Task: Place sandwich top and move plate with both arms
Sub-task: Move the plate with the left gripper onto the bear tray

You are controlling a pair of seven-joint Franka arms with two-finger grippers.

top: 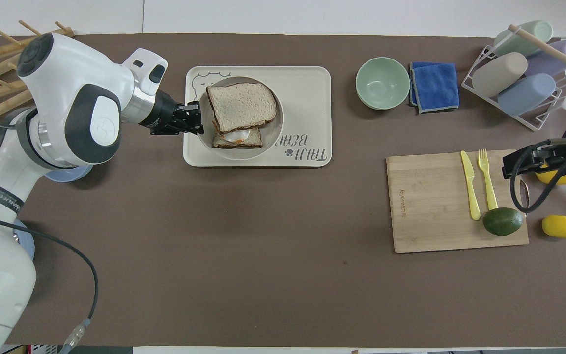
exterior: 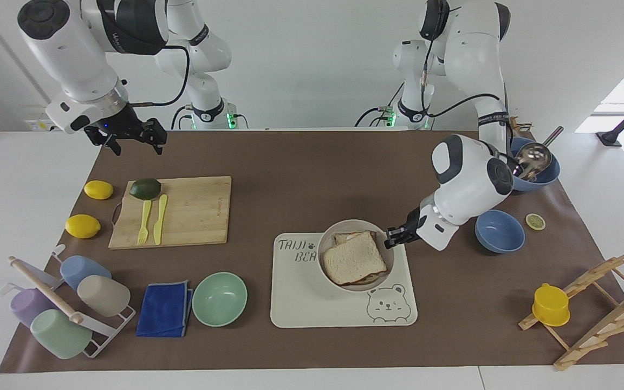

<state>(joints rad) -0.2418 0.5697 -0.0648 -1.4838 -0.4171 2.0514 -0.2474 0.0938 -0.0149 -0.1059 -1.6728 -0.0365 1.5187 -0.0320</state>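
The sandwich top [exterior: 354, 259] is a light brown bread slice lying on an egg-bearing slice [top: 236, 137] in the round beige plate [exterior: 327, 244]. My left gripper [exterior: 390, 236] is shut on the plate's rim at the left arm's end and holds the plate over the cream bear-printed tray [exterior: 312, 303]. I cannot tell whether the plate touches the tray. In the overhead view the left gripper [top: 195, 121] grips the plate [top: 270, 140] over the tray [top: 307, 93], with the sandwich top [top: 241, 105] uppermost. My right gripper [exterior: 130, 142] waits open and empty in the air by the cutting board.
A wooden cutting board [exterior: 193, 211] holds an avocado [exterior: 145, 188] and a yellow fork and knife. A mint bowl [exterior: 219, 298] and a blue cloth [exterior: 164, 309] lie beside the tray. A blue bowl [exterior: 499, 231] sits under the left arm.
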